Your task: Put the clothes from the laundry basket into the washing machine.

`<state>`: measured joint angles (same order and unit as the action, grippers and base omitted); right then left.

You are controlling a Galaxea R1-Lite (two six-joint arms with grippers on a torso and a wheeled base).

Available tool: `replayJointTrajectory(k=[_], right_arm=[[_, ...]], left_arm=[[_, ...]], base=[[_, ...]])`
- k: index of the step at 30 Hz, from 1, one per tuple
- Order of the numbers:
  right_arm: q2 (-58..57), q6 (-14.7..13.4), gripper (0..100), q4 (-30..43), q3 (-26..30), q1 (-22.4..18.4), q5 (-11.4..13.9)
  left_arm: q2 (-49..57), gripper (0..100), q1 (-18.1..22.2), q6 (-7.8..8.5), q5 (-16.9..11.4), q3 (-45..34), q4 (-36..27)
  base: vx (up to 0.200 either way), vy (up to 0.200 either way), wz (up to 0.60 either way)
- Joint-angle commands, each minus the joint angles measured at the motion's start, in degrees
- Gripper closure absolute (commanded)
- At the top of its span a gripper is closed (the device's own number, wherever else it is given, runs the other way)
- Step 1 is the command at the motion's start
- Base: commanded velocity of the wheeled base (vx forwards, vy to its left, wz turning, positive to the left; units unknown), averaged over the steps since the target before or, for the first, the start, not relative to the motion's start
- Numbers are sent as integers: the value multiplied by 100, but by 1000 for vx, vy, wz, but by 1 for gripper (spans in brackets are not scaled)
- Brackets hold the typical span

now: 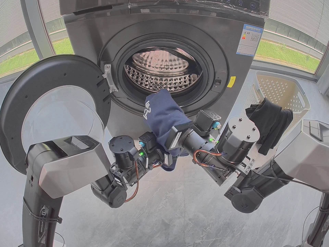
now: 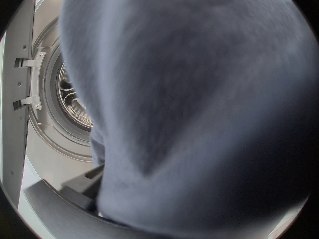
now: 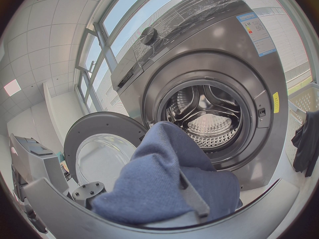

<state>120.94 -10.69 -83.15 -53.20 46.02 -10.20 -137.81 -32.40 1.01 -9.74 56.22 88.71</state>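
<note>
Navy-blue soft fabric garment (image 2: pixel 199 100) hangs very close before the left wrist camera and covers most of what that camera sees. It is bunched into a thick roll with a small white print on one side. The right tool (image 3: pixel 176 183) is closed on this garment: one grey finger (image 3: pixel 194 196) lies pressed into the folds and the fabric is heaped over the rest of the tool. The left tool (image 1: pixel 164 158) sits just below and beside the right one, under the hanging lower end of the same garment; it is wide open, but whether it is holding the fabric I cannot tell. The garment is raised in front of the dark grey front-loading washing machine (image 1: pixel 219 42), its upper end at the lower rim of the round opening and outside the shiny steel drum (image 1: pixel 161 72). The round door with clear window (image 1: pixel 51 86) stands fully open on the robot's left side. To the right of the machine a beige perforated plastic laundry basket (image 1: pixel 291 93) stands on the grey tiled floor (image 1: pixel 178 216), and a black garment (image 1: pixel 270 120) is draped over its near rim.
</note>
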Motion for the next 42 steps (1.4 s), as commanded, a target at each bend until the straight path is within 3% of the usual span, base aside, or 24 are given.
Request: replayJointTrajectory(k=[1,10,14,19,26,27,31,33,34,36,38,42], right_arm=[[-124,-3,100,-8,73,-76,1],[-414,-91,100,62,653,-691,-105],[-396,-100,100,62,881,-726,-105],[-115,-135,100,18,1057,-673,-96],[-124,-126,100,-43,1048,-497,-61],[-150,-126,0,-52,1066,-454,-34],[-563,-12,0,-26,1778,-287,159],[-563,-12,0,-26,1778,-287,159],[-959,137,0,-70,2789,-137,528],[-1126,190,0,-122,3307,-84,678],[-1257,208,0,-245,3712,-49,862],[-1319,348,0,-324,3958,-84,968]], left_arm=[[-35,100,32,-48,34,38,15],[642,100,208,-277,315,-147,23],[958,100,217,-365,324,-331,15],[1617,100,190,-681,473,-903,23],[2171,100,208,-857,473,-1527,23],[2250,100,208,-883,473,-1606,23],[2575,100,217,-980,535,-1905,23],[2575,100,217,-980,535,-1905,23],[2945,100,182,-1296,543,-2318,23],[3138,100,155,-1446,535,-2529,23],[3226,100,164,-1437,491,-2616,23],[3261,100,164,-1384,499,-2748,32]], base=[[0,0,0],[0,0,0],[0,0,0],[0,0,0],[0,0,0],[0,0,0],[0,0,0],[0,0,0],[0,0,0],[0,0,0],[0,0,0],[0,0,0]])
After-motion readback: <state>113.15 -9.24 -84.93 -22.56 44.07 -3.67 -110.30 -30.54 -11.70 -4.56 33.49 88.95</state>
